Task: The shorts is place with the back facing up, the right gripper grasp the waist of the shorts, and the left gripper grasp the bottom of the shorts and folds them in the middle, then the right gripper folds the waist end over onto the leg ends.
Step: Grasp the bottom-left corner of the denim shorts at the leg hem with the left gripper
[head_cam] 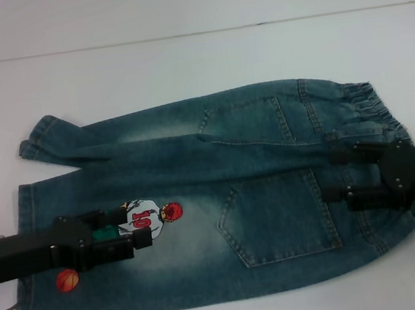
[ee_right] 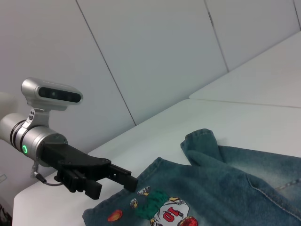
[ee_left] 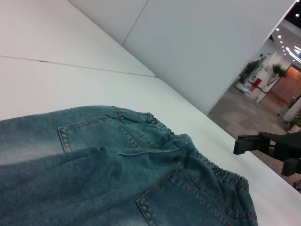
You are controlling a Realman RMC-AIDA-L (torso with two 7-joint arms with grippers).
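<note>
The shorts (head_cam: 221,199) lie flat across the middle of the white tabletop (head_cam: 180,59), back pockets up, the waist (head_cam: 373,106) toward the tabletop's right edge and the leg ends (head_cam: 29,224) toward its left. The far leg is rumpled, its hem partly turned over on itself.

The right gripper (head_cam: 340,176) hovers over the waist end beside the near back pocket, its fingers spread apart and holding nothing. The left gripper (head_cam: 129,226) sits over the near leg, above the printed basketball player (head_cam: 150,214), its fingers likewise apart and empty; they hover clear of the denim.

The risks appear to lie in where each gripper closes. The left gripper stands well in from the hem — if it pinches there instead of at the leg bottom, the hem would likely trail and the fold come out crooked. The right gripper is over fabric inside the elastic band, so it may catch only the top layer or bunch the pocket. The rumpled far leg could also drag unevenly — leaving the halves misaligned once the fold is made.
</note>
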